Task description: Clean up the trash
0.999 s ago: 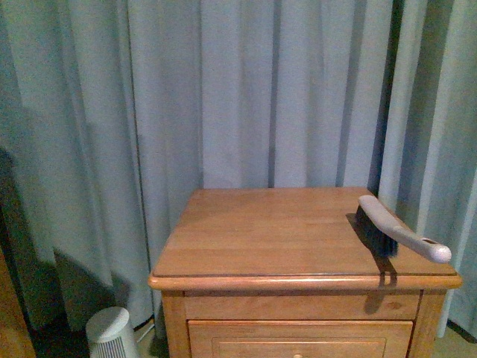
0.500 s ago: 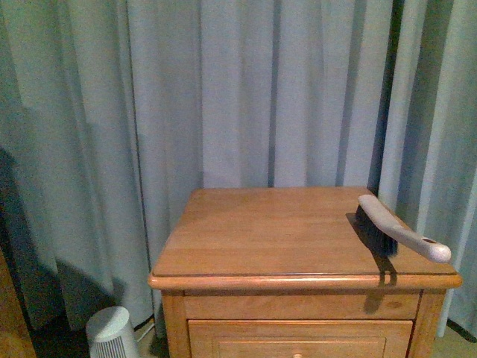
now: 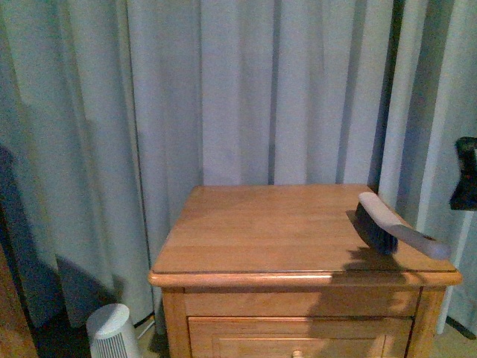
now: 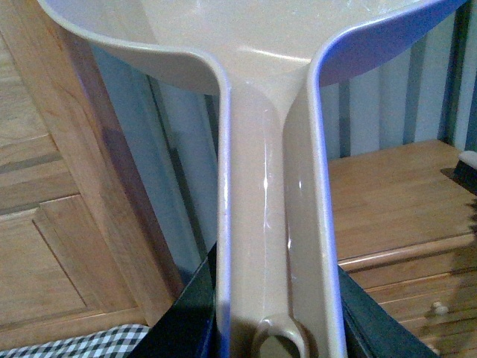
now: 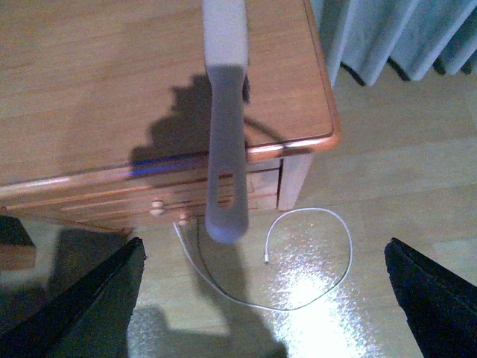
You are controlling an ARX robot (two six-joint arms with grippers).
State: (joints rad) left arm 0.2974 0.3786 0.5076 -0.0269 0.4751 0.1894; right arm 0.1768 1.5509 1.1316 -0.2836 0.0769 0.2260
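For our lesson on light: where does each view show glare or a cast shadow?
Front view: a shadow darkens the cabinet top near the brush. Left wrist view: thin glints streak the dustpan handle. Right wrist view: glare whitens the floor by the white cable.

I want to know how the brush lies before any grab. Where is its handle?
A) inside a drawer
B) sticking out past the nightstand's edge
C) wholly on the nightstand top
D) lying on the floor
B: the brush rests on the nightstand, but its pale handle runs out past the edge, with the floor beneath its tip.
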